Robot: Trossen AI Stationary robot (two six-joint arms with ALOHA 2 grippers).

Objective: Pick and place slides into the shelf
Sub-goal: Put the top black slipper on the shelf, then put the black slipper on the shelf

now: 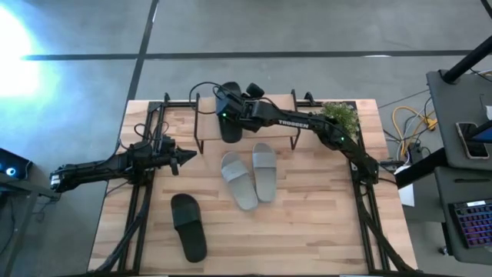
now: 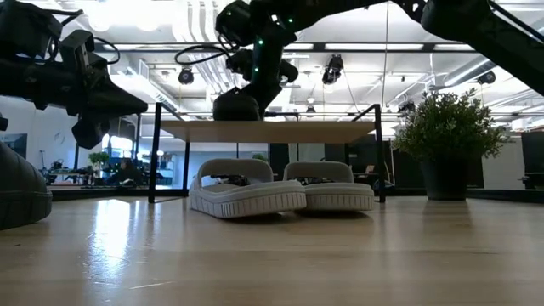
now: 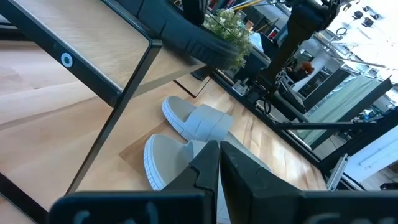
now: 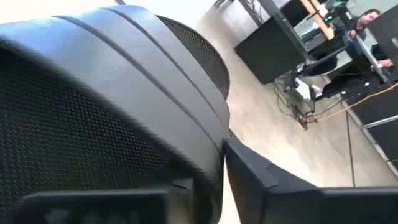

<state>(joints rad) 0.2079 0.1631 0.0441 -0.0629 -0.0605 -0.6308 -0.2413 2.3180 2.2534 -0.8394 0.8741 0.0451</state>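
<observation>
The shelf stands at the table's far middle, a low rack with a light top board. A black slide lies on that board's left end, with my right gripper on it from above. Two light grey slides rest sole down, side by side, on the table in front of the shelf. Another black slide lies sole down near the front left. My left gripper waits shut at the left, above the table, touching nothing. My right gripper has the black slide's wide strap between its two fingers; one finger shows beside the strap's edge, and the strap hides the other. The fingers slant down from the table's right. The slide's sole rests on the shelf's top board.
A potted plant stands at the far right, beside the shelf's right end. Black frame rails run along the table's left and right sides. Bare tabletop lies in front of the grey slides, at the front middle and right.
</observation>
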